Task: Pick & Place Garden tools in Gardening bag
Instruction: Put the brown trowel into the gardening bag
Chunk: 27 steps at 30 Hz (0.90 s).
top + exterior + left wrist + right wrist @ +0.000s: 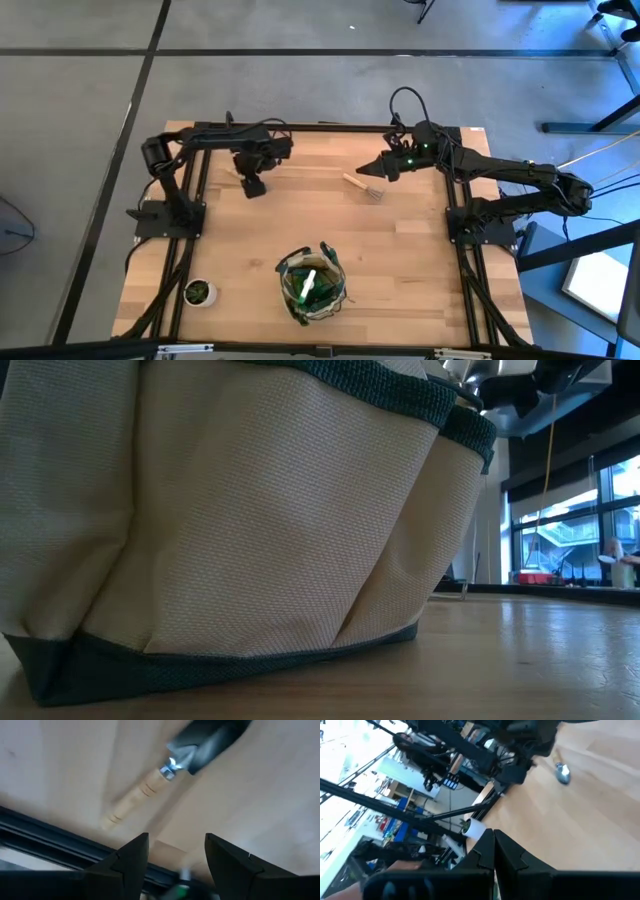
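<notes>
Left end effector [172, 851] hangs open over trowel [175, 762], apparently untouching.

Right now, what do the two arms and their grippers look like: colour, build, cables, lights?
Both arms are black, slim jointed links on black bases. The right arm has a looping black cable and a small green light by its gripper. The left gripper has two broad, dark, wedge-shaped fingers. No markings are readable.
</notes>
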{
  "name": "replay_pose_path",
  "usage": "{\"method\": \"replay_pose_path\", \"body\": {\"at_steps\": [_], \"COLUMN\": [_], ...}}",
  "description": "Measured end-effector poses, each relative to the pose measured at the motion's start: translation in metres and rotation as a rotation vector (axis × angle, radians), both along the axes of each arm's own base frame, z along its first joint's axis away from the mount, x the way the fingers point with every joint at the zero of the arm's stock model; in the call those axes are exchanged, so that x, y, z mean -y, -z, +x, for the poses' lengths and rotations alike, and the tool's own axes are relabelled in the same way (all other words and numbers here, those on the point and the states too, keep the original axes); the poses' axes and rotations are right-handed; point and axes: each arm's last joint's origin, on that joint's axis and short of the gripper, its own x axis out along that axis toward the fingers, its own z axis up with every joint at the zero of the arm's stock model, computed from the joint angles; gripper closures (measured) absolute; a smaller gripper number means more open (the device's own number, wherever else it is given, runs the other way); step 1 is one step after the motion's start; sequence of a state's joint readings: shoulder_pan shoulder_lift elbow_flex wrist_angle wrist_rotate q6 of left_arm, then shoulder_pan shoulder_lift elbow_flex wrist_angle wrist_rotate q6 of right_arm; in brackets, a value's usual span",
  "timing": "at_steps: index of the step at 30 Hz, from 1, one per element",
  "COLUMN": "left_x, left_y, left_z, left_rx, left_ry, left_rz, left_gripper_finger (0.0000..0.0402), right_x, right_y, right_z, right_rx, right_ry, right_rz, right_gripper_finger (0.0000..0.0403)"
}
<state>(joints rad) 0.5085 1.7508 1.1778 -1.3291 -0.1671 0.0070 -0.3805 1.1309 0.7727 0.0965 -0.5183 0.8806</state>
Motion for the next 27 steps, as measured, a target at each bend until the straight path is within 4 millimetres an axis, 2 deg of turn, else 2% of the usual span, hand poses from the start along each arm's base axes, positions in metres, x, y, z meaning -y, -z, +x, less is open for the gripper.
{"method": "replay_pose_path", "body": {"at_steps": [6, 12, 19, 27], "left_x": [-0.006, -0.009, -0.017, -0.016], "left_y": [0.002, 0.003, 0.005, 0.024], "left_z": [0.007, 0.012, 0.001, -0.012], "left_rx": [0.037, 0.093, 0.086, 0.065], "left_ry": [0.203, 0.336, 0.287, 0.275], "left_rz": [0.046, 0.015, -0.058, -0.090], "left_gripper_finger": [0.0212, 0.0212, 0.0212, 0.0212], "right_x": [-0.002, -0.002, -0.002, -0.002], "right_y": [0.000, 0.000, 0.000, -0.001], "right_z": [0.000, 0.000, 0.000, 0.000], "right_rx": [0.006, 0.006, 0.007, 0.008], "right_ry": [-0.056, -0.057, -0.057, -0.058], "right_rz": [0.017, 0.019, 0.019, 0.019], "right_gripper_finger": [0.0400, 0.0400, 0.0400, 0.0400]}}
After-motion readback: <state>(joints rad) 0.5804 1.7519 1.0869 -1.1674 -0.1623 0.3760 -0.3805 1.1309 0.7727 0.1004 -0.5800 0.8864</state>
